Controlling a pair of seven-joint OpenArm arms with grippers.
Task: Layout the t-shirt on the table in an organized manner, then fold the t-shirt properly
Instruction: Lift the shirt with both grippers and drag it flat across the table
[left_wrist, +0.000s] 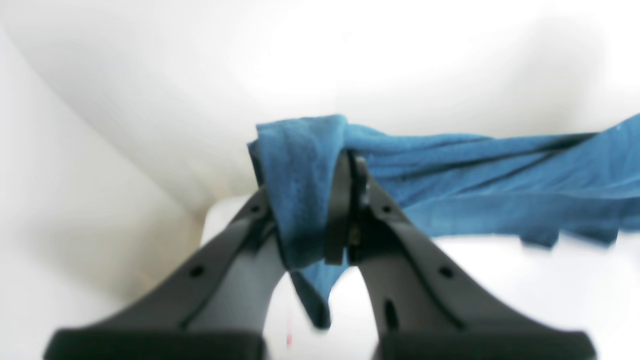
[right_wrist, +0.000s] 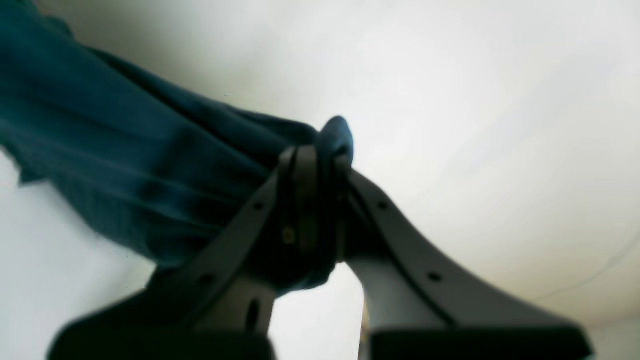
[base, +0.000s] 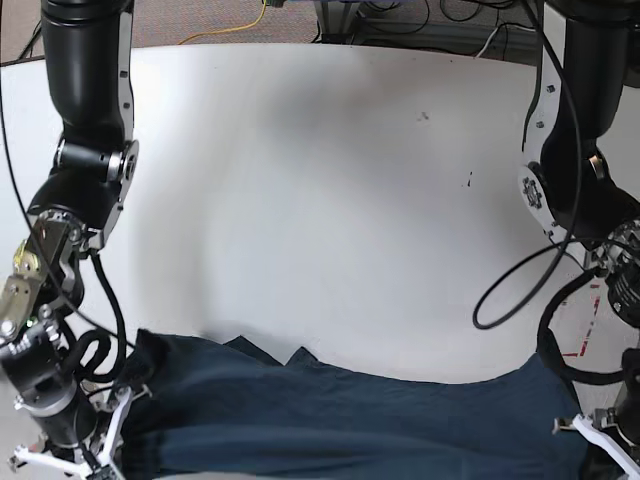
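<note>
In the left wrist view, the left gripper (left_wrist: 345, 200) is clamped on a bunched fold of the t-shirt (left_wrist: 475, 185): the cloth is pinched between the dark fingers (left_wrist: 340, 210), wraps over their tips, and a flap hangs down between them, while the rest stretches off to the right above the white table (left_wrist: 500, 300). In the right wrist view, the right gripper (right_wrist: 315, 200) is likewise closed on the t-shirt (right_wrist: 125, 175), a small knob of fabric poking up past the fingertips and the body of the cloth trailing left. In the base view, the t-shirt (base: 350, 420) spans the near edge of the table (base: 330, 200), stretched between the two arms at the lower corners; no containers appear.
</note>
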